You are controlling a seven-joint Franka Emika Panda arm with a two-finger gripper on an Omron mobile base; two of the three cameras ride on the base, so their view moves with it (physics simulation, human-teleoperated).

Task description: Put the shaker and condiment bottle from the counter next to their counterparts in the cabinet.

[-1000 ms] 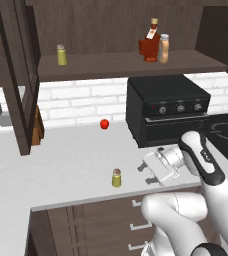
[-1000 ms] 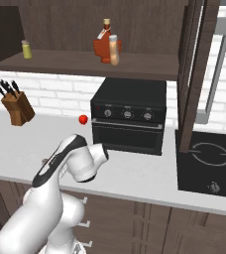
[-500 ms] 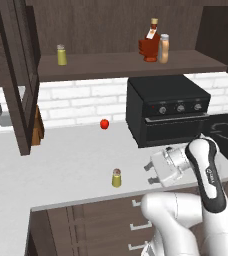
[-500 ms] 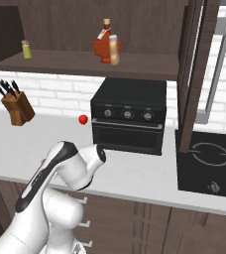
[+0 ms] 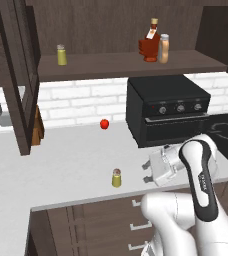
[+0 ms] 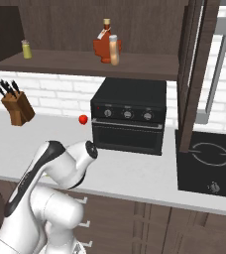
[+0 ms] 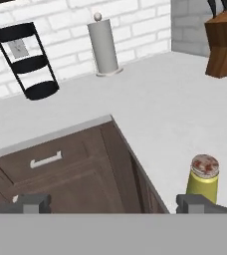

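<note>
The gripper [image 5: 147, 172] stands with its jaws spread wide and holds nothing; it hangs low over the front edge of the counter [image 5: 71, 165], pointed sideways toward the shaker [image 5: 116, 178]. Over the last second the arm has folded down and drawn in toward the base, bringing the hand closer to the shaker's height. In the hand view the shaker [image 7: 202, 179] stands upright just beyond one finger tip [image 7: 197, 203], off to one side rather than between the two, so the approach looks unfinished; whether the tips are level with its body is hard to judge from that angle.

The condiment bottle [image 5: 163, 48] already stands on the shelf of the cabinet [image 5: 126, 65], touching or just beside the dark red bottle [image 5: 149, 44]. That half looks done. The yellow-green shaker [image 5: 61, 55] waits alone at the shelf's other end, well apart. A small red ball [image 5: 104, 124] lies near the black oven [image 5: 168, 112].
</note>
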